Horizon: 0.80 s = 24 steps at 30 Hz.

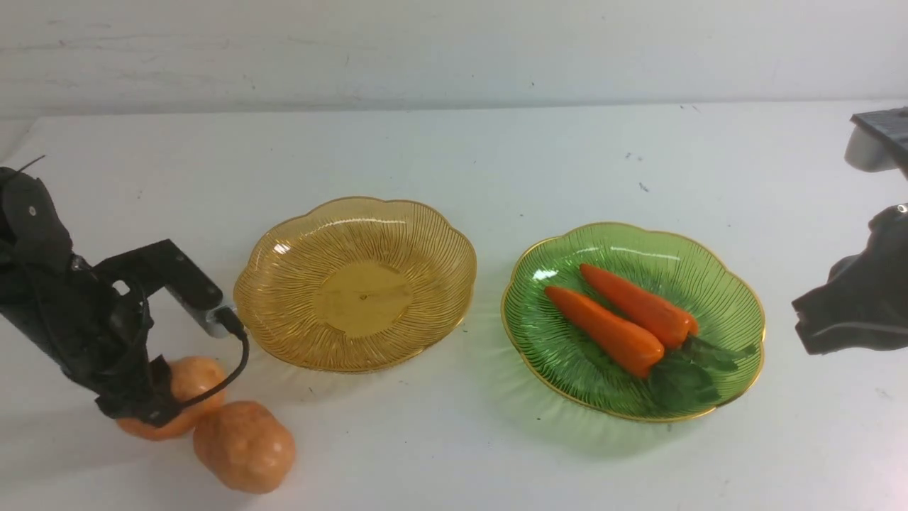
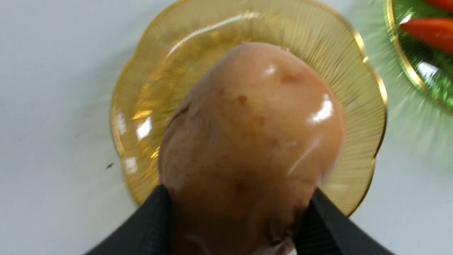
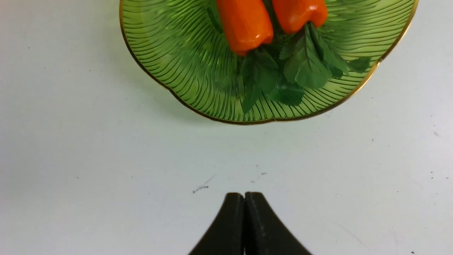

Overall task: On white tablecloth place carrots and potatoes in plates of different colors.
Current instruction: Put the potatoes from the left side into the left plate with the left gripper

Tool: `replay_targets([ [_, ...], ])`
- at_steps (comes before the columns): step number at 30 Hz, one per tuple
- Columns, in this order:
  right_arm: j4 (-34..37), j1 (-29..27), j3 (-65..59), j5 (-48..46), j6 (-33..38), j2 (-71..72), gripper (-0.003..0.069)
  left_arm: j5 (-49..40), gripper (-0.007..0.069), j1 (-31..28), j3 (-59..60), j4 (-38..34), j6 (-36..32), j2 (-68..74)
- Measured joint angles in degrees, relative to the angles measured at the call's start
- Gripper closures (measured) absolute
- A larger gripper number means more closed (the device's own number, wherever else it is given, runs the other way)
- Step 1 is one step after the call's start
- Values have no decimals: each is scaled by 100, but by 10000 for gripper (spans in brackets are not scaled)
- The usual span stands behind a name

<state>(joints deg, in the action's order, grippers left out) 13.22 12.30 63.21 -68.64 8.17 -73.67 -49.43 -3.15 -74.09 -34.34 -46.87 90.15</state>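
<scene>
Abt half done: both carrots lie in green plate, amber plate empty, L fingers pinch one potato high above white tablecloth, 2nd potato just beside it, R fingers pressed together, both potatoes left to plate.

A pale, off-white wall with faint horizontal streaks and a few small dark scuffs runs behind the white table. Light is soft and even, shadows faint.
</scene>
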Motion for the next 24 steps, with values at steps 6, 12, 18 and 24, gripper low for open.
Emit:
replay_targets([
  [6, 14, 0, 0, 48, 5, 0, 674, 550, 265, 691, -402, -400, -300, 1003],
  [12, 14, 0, 0, 54, 67, 0, 674, 1097, 204, 966, -482, -424, -325, 1611],
  [18, 27, 0, 0, 54, 102, 0, 674, 1128, 99, 985, -482, -424, -325, 1764],
  [24, 38, 0, 0, 54, 108, 0, 674, 1089, 20, 985, -529, -424, -325, 1660],
])
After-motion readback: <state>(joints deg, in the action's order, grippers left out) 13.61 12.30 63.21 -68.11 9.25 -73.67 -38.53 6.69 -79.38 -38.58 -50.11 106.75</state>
